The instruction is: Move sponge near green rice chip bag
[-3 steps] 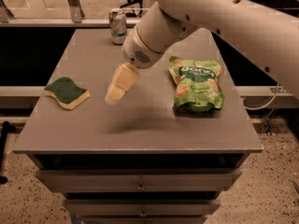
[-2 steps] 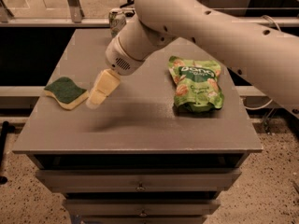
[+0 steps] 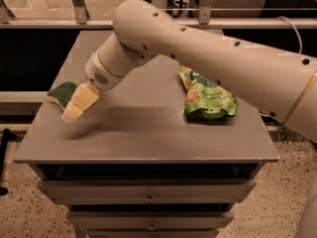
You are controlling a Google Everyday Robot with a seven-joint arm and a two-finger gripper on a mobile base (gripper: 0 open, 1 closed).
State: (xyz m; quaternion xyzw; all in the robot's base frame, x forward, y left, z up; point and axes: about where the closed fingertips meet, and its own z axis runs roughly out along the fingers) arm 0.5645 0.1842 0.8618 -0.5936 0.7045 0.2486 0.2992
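The sponge (image 3: pixel 60 92), dark green on top with a pale yellow base, lies near the left edge of the grey table (image 3: pixel 143 133). My gripper (image 3: pixel 75 106) hangs at the sponge's right side and covers part of it; I cannot tell whether it touches the sponge. The green rice chip bag (image 3: pixel 209 99) lies flat on the right half of the table, far from the sponge. My pale arm (image 3: pixel 198 48) crosses the view from the right and hides the bag's upper edge.
The table stands on a cabinet with drawers (image 3: pixel 148 197). A metal rail (image 3: pixel 59 23) runs behind the table. The floor is speckled. A cable (image 3: pixel 292 29) hangs at the far right.
My gripper has moved left and down across the table, from the middle to the sponge. The sponge and the bag have not moved.
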